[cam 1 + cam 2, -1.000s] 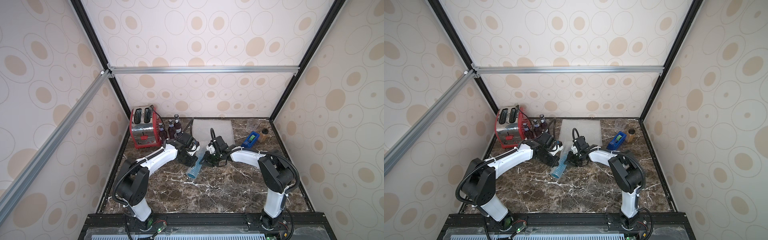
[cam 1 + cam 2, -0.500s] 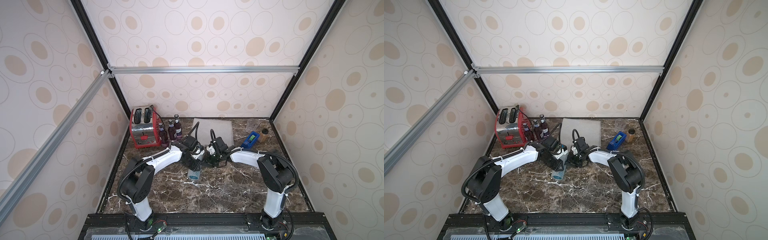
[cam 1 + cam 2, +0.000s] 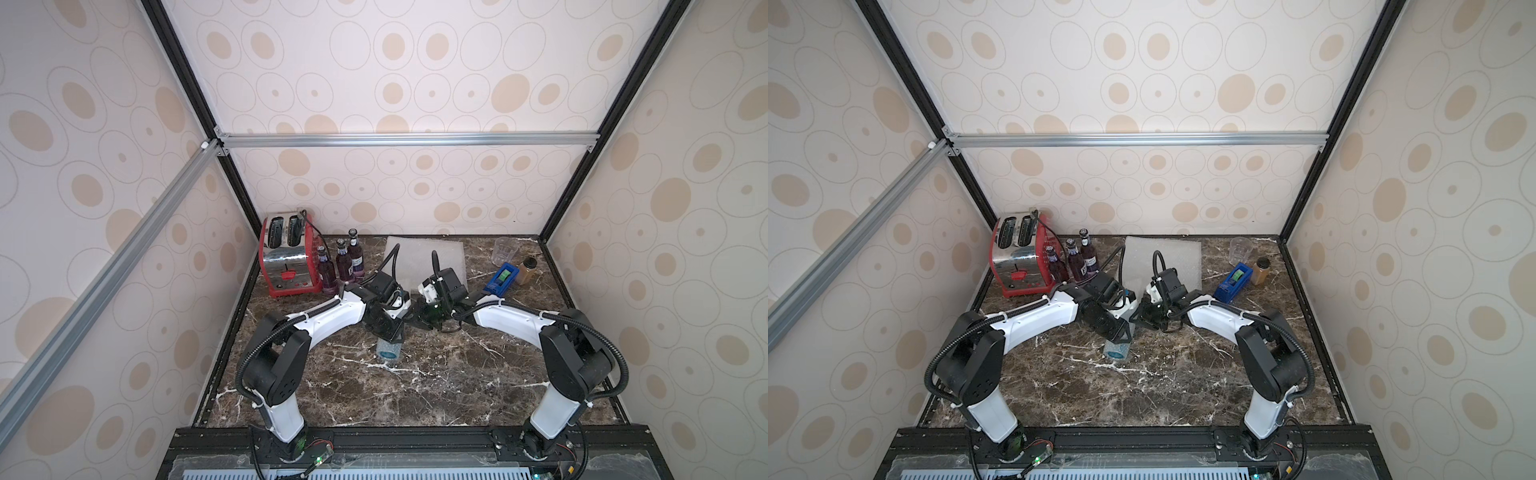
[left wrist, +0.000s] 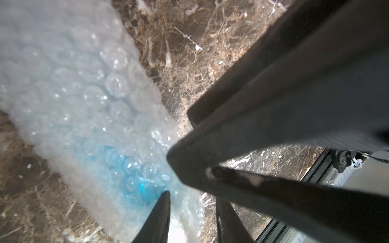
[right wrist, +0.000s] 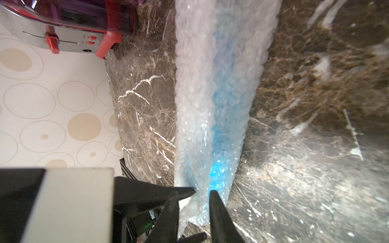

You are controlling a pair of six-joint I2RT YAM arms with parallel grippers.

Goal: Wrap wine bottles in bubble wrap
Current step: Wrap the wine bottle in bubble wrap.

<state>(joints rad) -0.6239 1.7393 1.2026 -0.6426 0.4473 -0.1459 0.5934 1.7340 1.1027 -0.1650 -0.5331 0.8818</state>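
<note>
A blue wine bottle rolled in bubble wrap (image 3: 388, 351) (image 3: 1116, 351) lies mid-table, one end facing the front. My left gripper (image 3: 392, 332) (image 4: 193, 202) is over the roll, open, with the loose wrap edge (image 4: 185, 216) between its fingers and a gap at one finger. My right gripper (image 3: 419, 320) (image 5: 193, 193) is part open above the roll's far end (image 5: 197, 202), where the bottle (image 5: 219, 134) shows blue through the wrap. Three purple wine bottles (image 3: 343, 262) (image 3: 1074, 262) stand by the toaster. A flat bubble wrap sheet (image 3: 419, 253) (image 3: 1167, 253) lies behind the grippers.
A red toaster (image 3: 286, 257) with a black cord stands at the back left. At the back right are a clear cup (image 3: 506, 249), a blue tape dispenser (image 3: 500, 279) and an amber jar (image 3: 525, 270). Walls close off three sides of the table.
My left arm has shifted a little from beside the roll to over it and its jaws have opened. The roll has turned from a diagonal to pointing at the front. The right gripper has risen a little.
</note>
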